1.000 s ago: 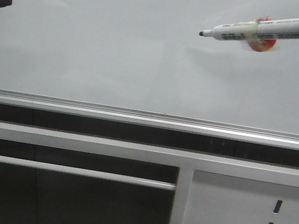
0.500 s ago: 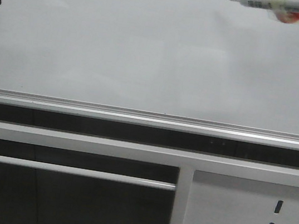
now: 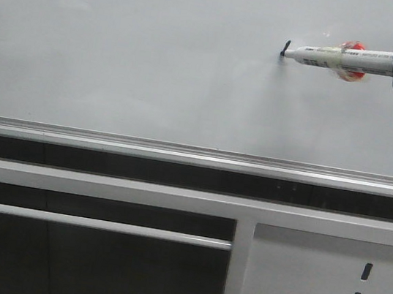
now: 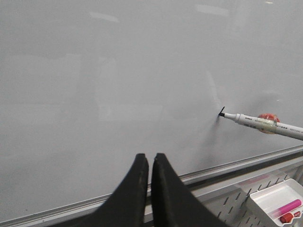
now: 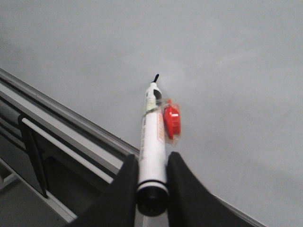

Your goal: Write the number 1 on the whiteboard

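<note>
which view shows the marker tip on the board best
The left wrist view: the marker is seen side-on, its black tip meeting the whiteboard at a short dark stroke. The front view shows tip and stroke smaller. In the right wrist view the marker's barrel points away, foreshortening the tip.

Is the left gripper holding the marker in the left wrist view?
No. The left gripper is shut on nothing, while the marker is apart from it, tip against the whiteboard.

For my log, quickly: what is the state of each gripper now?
Left gripper: closed, holding nothing.
Right gripper: closed on the marker, tip at the whiteboard.
</note>
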Robot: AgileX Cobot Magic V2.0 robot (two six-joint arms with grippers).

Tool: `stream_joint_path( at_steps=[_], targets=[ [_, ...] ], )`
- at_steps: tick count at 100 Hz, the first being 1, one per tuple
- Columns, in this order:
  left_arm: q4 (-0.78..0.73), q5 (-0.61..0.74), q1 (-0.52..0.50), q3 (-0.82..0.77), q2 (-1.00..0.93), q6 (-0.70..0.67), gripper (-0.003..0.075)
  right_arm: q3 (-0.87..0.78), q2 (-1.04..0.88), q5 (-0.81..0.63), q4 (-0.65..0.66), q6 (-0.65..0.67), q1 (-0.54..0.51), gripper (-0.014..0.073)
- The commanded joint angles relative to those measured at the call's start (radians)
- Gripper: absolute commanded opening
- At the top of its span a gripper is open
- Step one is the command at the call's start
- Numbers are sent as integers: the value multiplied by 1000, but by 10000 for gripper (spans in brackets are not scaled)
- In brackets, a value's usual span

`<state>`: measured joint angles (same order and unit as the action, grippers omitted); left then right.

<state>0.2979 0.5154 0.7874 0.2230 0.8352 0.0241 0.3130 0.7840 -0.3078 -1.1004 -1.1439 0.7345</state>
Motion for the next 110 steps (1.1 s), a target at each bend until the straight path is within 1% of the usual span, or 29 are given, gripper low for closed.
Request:
stream_joint_path(
  at_steps=[1, 19, 73, 85, 94, 102, 110],
  targets=[
    [2, 87, -2, 27, -6, 23, -18, 30, 4, -97, 24, -1, -2, -50],
    [2, 106, -2, 27, -6, 25, -18, 30, 4, -75, 23, -1, -2, -50],
    [2, 106, -2, 27, -6, 25, -18, 30, 143, -63, -19, -1, -2, -50],
    [2, 106, -2, 27, -6, 25, -18, 30, 143, -55, -19, -1, -2, -50],
    [-1, 106, -2, 27, -6, 25, -18, 32, 118, -12, -28, -1, -2, -50],
    [-67, 104, 2, 25, -6, 25, -18, 32, 72, 86, -66, -1, -2, -50],
    [-241, 102, 15, 20, -6, 25, -18, 32, 11, 184, -74, -1, -2, -50]
  ],
)
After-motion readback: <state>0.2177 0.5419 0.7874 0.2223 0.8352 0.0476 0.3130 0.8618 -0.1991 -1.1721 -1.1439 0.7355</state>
